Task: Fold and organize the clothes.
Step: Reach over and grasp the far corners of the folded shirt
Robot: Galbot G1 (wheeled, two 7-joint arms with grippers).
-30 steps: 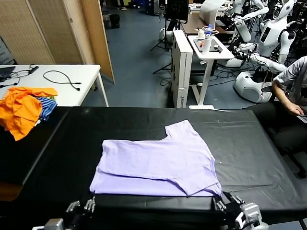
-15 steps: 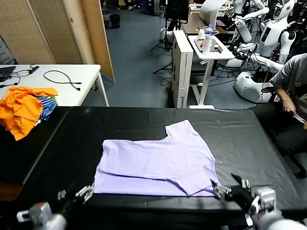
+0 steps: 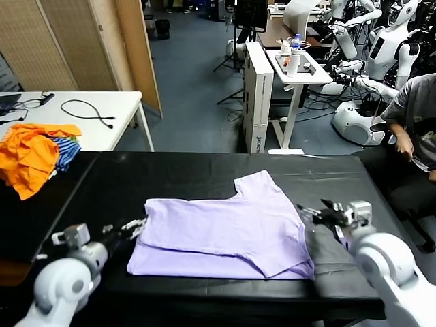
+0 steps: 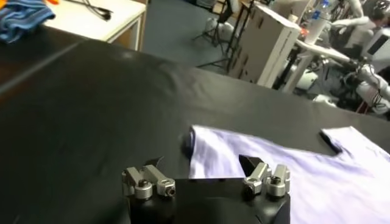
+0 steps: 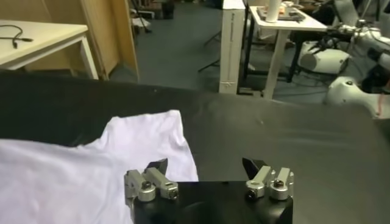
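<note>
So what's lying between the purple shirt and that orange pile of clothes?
Nothing: in the head view only bare black table runs between the lavender T-shirt and the orange heap.

Soft matt lavender cloth T-shirt (image 3: pixel 225 235), faintly creased, on smooth black desk (image 3: pixel 204 177) sheeting with dull sheen; end effectors show bare metal fittings on black housings.

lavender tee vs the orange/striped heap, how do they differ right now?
The lavender T-shirt lies flat and partly folded; the orange and blue-striped heap is crumpled and bunched. The T-shirt sits mid-way across the black table; the heap sits at the table's far left corner. The left gripper and right gripper flank the T-shirt with open jaws; neither is near the heap. Both are clothing, and neither is held.
</note>
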